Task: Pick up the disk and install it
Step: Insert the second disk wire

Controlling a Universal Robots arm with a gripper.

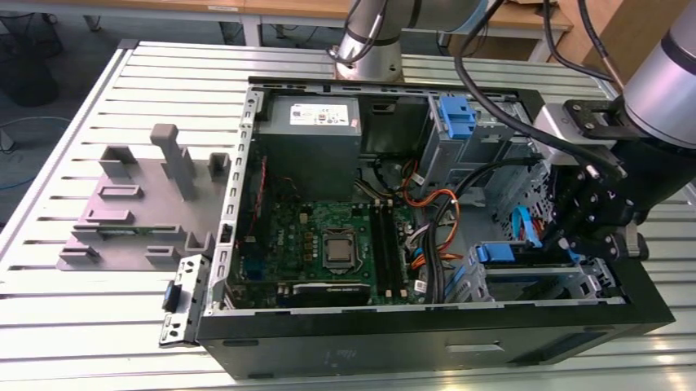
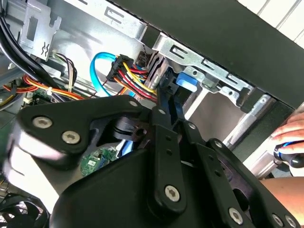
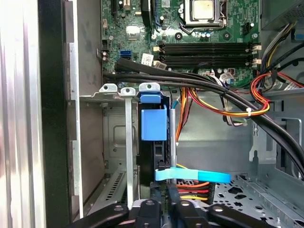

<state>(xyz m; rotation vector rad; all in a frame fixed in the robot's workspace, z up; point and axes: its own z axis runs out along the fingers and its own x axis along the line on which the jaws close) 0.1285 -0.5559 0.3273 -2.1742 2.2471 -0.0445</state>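
You see the claw point(image 3: 164, 205) shut against the end of the disk point(image 3: 154, 124), which already stands edge-on in the drive cage point(image 3: 114, 142) at lower centre.

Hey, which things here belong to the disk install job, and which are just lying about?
Part of the job:
- disk, standing edge-on in the drive cage
- gripper, right at the disk
- computer case

Just lying about:
- grey fixture on the table
- motherboard
- power supply
- a person's hand beside the case
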